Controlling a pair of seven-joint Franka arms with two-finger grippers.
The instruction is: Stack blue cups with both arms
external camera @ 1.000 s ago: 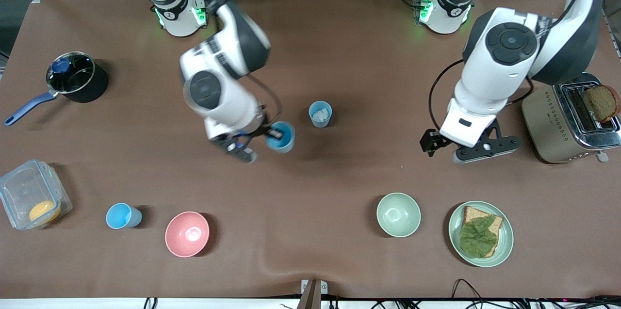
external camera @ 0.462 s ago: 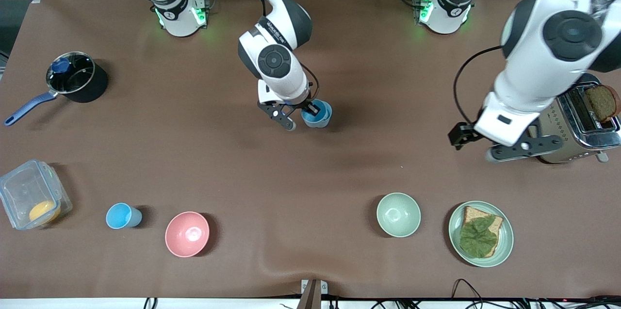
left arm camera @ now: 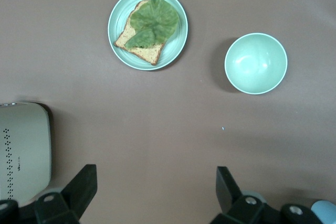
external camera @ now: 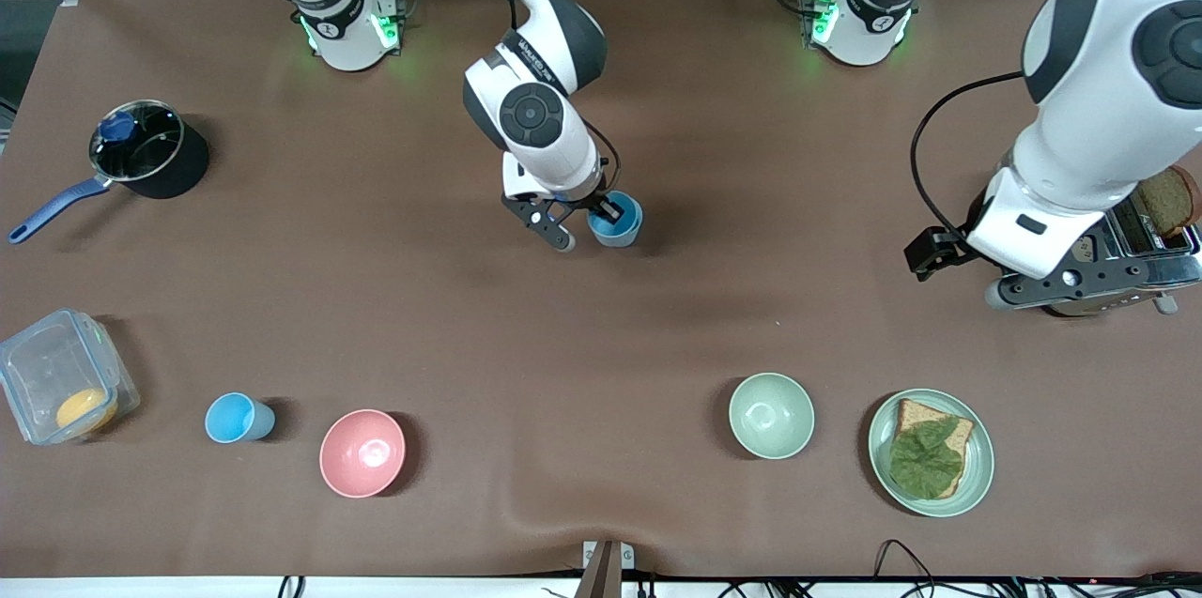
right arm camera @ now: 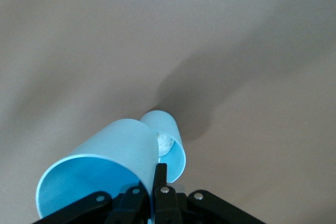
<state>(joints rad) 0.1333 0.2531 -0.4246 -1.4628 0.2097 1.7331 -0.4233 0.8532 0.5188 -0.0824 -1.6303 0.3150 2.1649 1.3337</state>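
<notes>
My right gripper [external camera: 589,222] is shut on the wall of a bright sky-blue cup [external camera: 604,224], one finger inside it and one outside. It holds the cup tilted right over the mouth of the duller grey-blue cup [external camera: 632,224], which stands mid-table. In the right wrist view the held cup [right arm camera: 100,171] partly covers the lower cup [right arm camera: 173,142], which has something white inside; the gripper [right arm camera: 157,179] pinches the held cup's wall. A second sky-blue cup [external camera: 239,417] stands beside the pink bowl [external camera: 362,452]. My left gripper [external camera: 1080,283] is open and empty over the table at the toaster [external camera: 1108,232]; its fingers [left arm camera: 79,192] are wide apart.
A pale green bowl [external camera: 771,415] and a green plate [external camera: 883,448] with bread and lettuce lie near the front camera, also in the left wrist view [left arm camera: 255,63] [left arm camera: 118,19]. A black pot [external camera: 150,152] and a clear container [external camera: 61,373] sit toward the right arm's end.
My right gripper carried the sky-blue cup across to the grey-blue cup and has held almost still there since. My left arm has swung toward the toaster.
</notes>
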